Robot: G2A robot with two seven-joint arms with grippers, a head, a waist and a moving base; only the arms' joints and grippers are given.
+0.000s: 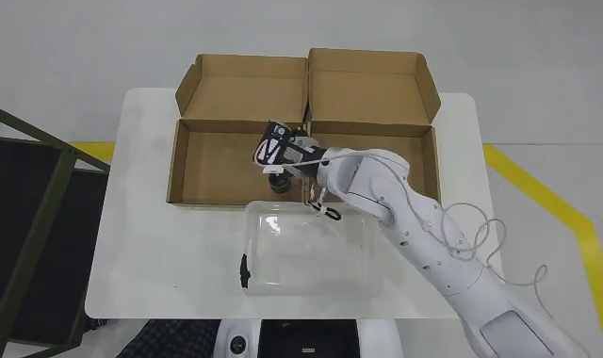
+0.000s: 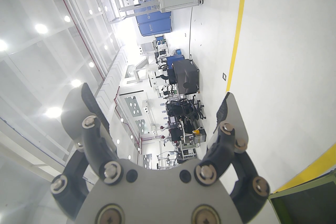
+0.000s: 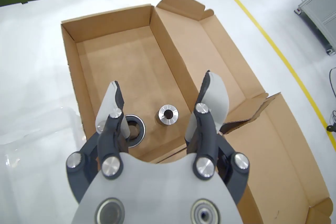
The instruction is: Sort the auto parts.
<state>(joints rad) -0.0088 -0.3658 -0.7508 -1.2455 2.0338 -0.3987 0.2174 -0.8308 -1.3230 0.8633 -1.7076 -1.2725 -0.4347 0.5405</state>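
hovering over the white table, the right arm takes up most of the top view, and things run like this from left to right: a dark green-framed cart cut off by the picture's edge, then the table with two open cardboard boxes side by side along its far half and a clear plastic tub nearer the robot. the tub's walls are hard to trace against the white top, and a small black piece at its left rim is too small to tell. the left box has its lid folded back, and two metal auto parts lie on its floor at its right end, close to the wall it shares with the right box. one is a silver sleeve standing with its bore up. the other, just beside it, is a dark ring, possibly a bearing, half hidden behind one finger. the right gripper hangs above this pair with its fingers spread wide and nothing between them. from above, the wrist covers only the sleeve. the arm also hides much of the right box's inside. the left gripper points out at the hall, fingers apart and holding nothing.
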